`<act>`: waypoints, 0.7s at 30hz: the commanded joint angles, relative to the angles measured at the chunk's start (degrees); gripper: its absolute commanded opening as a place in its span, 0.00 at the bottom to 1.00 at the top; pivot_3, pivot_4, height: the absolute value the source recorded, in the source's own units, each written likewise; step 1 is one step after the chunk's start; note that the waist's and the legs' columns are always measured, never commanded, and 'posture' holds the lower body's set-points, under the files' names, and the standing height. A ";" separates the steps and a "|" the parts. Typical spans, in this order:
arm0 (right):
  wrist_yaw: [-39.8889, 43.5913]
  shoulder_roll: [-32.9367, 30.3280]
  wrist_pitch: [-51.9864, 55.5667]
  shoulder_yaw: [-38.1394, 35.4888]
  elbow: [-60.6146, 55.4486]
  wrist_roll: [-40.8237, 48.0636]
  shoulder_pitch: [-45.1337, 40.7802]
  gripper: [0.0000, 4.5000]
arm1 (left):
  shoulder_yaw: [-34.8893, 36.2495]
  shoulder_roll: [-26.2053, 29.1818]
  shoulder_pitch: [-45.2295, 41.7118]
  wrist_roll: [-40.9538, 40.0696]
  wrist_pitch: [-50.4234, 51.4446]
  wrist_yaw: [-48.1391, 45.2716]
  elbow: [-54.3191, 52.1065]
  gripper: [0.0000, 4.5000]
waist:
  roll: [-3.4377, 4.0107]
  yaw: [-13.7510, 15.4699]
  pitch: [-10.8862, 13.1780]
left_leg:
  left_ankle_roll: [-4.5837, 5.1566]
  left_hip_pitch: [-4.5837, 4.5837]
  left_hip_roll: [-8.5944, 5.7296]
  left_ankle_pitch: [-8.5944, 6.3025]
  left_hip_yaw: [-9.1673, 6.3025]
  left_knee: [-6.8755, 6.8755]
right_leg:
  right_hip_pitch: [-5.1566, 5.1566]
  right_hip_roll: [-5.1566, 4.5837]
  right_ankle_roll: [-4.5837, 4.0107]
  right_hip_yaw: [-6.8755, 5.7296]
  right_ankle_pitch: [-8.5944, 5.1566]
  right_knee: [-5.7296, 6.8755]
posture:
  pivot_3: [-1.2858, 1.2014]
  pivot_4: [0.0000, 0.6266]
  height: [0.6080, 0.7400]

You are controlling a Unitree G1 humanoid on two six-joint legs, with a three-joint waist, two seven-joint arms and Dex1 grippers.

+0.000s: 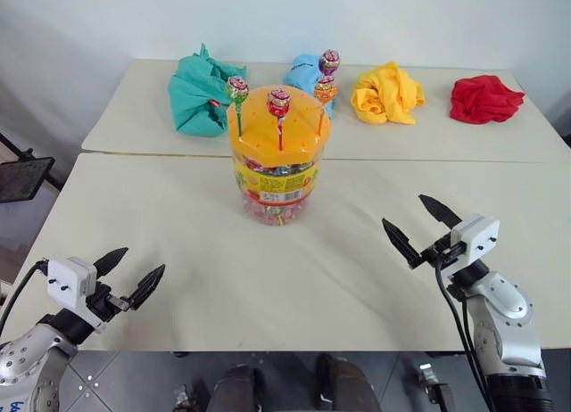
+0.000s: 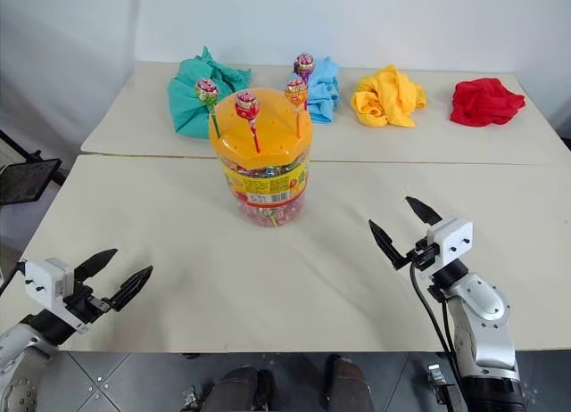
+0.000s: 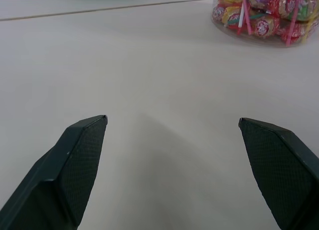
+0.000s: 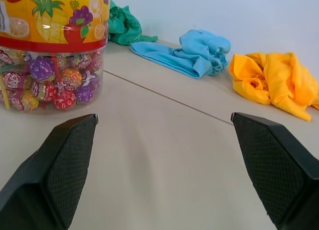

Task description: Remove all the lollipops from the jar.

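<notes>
Standing near the middle of the counter (image 1: 178,216), the jar (image 1: 277,176) carries four lollipops (image 1: 279,103) upright in its orange lid, sticks pushed into the holes. The head views show the whole jar with those lollipops, and four bunched cloths behind the jar: teal cloth (image 1: 201,93), blue cloth (image 4: 199,51), yellow cloth (image 1: 388,94) and red cloth (image 1: 484,99). The right wrist view adds the jar's fruit-printed label and the wrapped sweets packed inside, while the left wrist view catches just the jar's base across bare counter. The left claw (image 1: 129,275) and right claw (image 1: 421,225) both gape wide, holding nothing, each well short of the jar on its own side.
</notes>
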 commanded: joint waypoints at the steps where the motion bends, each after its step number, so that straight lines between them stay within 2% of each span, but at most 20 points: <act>1: 3.06 -1.34 6.99 -2.27 -5.25 9.36 -0.66 1.00 | 1.57 3.11 -0.47 -2.85 2.15 -2.96 -1.44 0.99 | 0.00 -0.02 0.00 | 0.00 0.00 0.01 0.00 0.00 0.00 | 0.00 0.01 0.00 -0.01 0.00 0.00 | 0.52 0.24 1.00; 4: 8.28 -3.04 8.31 -1.94 -11.20 13.68 0.12 1.00 | 3.98 5.36 -4.91 -11.87 8.19 -5.15 -1.54 0.99 | 0.04 0.14 -0.01 | -0.01 0.00 0.03 0.01 -0.01 0.00 | -0.01 0.02 0.00 0.00 0.00 0.02 | 0.52 0.24 1.00; 7: 9.32 -3.79 10.96 -4.31 -17.71 19.92 0.50 1.00 | 5.55 9.96 -11.03 -22.76 15.30 -10.72 -1.81 0.99 | 0.03 0.35 -0.01 | -0.01 0.00 0.02 0.01 -0.04 0.02 | 0.00 -0.01 0.00 -0.01 0.00 0.05 | 0.52 0.24 1.00; 10: 10.69 -4.90 11.70 -5.74 -23.45 23.23 0.88 1.00 | 3.10 13.99 -21.50 -29.49 20.39 -12.09 -2.97 0.99 | 0.04 0.63 -0.01 | -0.01 -0.04 0.00 0.01 -0.09 0.06 | 0.00 -0.01 0.00 -0.03 0.00 0.07 | 0.52 0.24 1.00; 12: 10.86 -5.32 12.32 -5.60 -26.57 24.28 0.89 1.00 | 0.48 13.81 -29.59 -29.82 21.13 -10.43 -1.36 0.99 | 0.05 0.79 -0.03 | -0.01 -0.04 -0.04 0.01 -0.08 0.08 | 0.01 0.00 0.02 -0.02 0.01 0.05 | 0.52 0.24 1.00; 18: 8.81 -3.45 13.03 -2.46 -32.74 24.42 0.10 1.00 | -12.60 10.16 -47.04 -20.22 20.79 -8.73 5.86 0.99 | 0.13 0.89 -0.08 | -0.04 0.07 -0.23 0.02 0.08 0.08 | 0.10 0.19 0.04 -0.01 0.02 0.01 | 0.52 0.24 1.00; 21: 7.38 -2.48 12.97 -1.30 -33.46 22.87 -0.44 1.00 | -14.85 5.43 -53.87 -19.89 20.95 -7.32 9.72 0.99 | 0.13 0.95 -0.08 | -0.09 0.06 -0.21 0.04 0.07 0.09 | 0.10 0.32 0.04 0.05 0.02 0.00 | 0.52 0.24 1.00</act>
